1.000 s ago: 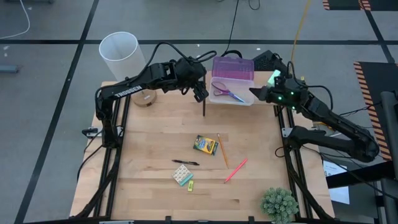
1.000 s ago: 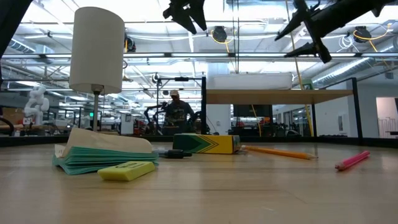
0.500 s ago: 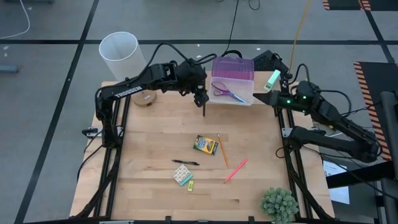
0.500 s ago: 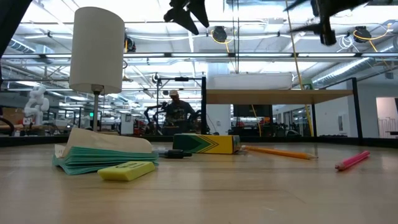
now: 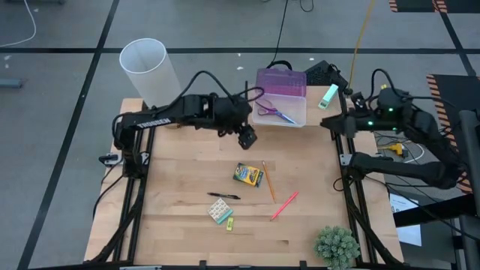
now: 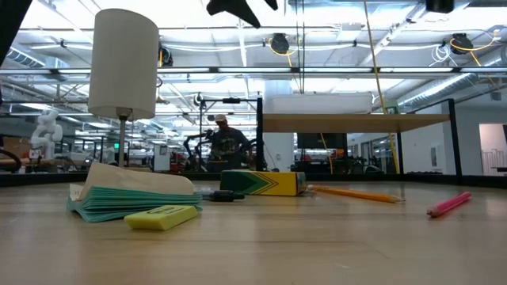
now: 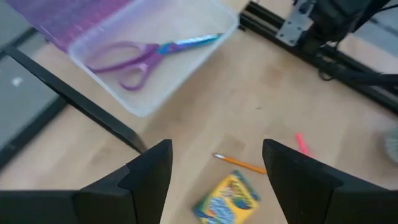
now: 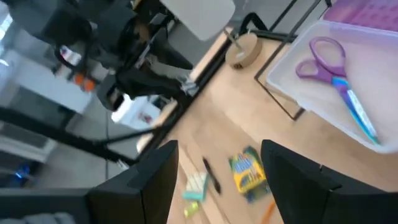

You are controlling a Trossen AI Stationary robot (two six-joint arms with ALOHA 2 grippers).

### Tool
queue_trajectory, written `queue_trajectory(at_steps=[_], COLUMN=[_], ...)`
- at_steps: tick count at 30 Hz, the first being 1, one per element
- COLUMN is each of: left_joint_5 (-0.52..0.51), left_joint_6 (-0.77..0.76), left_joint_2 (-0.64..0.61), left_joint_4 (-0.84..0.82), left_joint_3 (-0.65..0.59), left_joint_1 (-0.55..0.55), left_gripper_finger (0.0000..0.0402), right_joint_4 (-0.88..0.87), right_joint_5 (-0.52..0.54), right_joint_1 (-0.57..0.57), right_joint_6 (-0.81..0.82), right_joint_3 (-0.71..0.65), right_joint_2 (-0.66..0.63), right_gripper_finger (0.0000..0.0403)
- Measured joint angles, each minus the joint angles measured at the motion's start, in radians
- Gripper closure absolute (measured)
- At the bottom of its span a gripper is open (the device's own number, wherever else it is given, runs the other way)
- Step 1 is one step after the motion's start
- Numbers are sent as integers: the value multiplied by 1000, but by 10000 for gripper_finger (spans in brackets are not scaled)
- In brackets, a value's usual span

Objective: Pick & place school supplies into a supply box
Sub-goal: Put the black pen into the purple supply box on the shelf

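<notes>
- The purple-handled scissors [image 5: 274, 112] already lie in the clear rectangular plastic supply box [image 5: 300, 114] at the counter's far edge.
- The left tool [image 5: 247, 138] hangs empty, fingers spread, between the box and the green-yellow cardboard crayon box [image 5: 247, 175] at mid-counter.
- The crayon box is probably light and stiff but crushable; take it across its short sides.
- The thin orange pencil [image 5: 268, 180] just beside it looks rigid and apt to roll.
- The right tool [image 5: 333, 123] waits open and empty off the counter's far right corner.

Two dark jointed arms, black cables, green lights
</notes>
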Motion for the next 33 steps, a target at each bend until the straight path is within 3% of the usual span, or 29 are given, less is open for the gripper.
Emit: queue_trajectory(at_steps=[6,18,24,29,33], left_joint_5=[-1,14,96,134,172], left_joint_6=[-95,-209,-219,-85,11], left_joint_2=[27,168,237,276,273], left_joint_4=[-22,-92,-199,-331,-300], left_joint_3=[0,0,0,-1,-57], left_joint_1=[-125,-450,-505,-508,-473], left_gripper_finger=[151,151,151,151,151], right_joint_4=[-180,-236,-237,-237,-236], right_joint_5=[0,-32,-26,-26,-26], right_joint_1=[38,77,77,77,76], right_joint_6=[-106,-157,-184,-182,-171], right_joint_3=[79,79,79,79,79], right_joint_2=[-10,-85,-96,-96,-97], right_gripper_finger=[181,181,181,181,181])
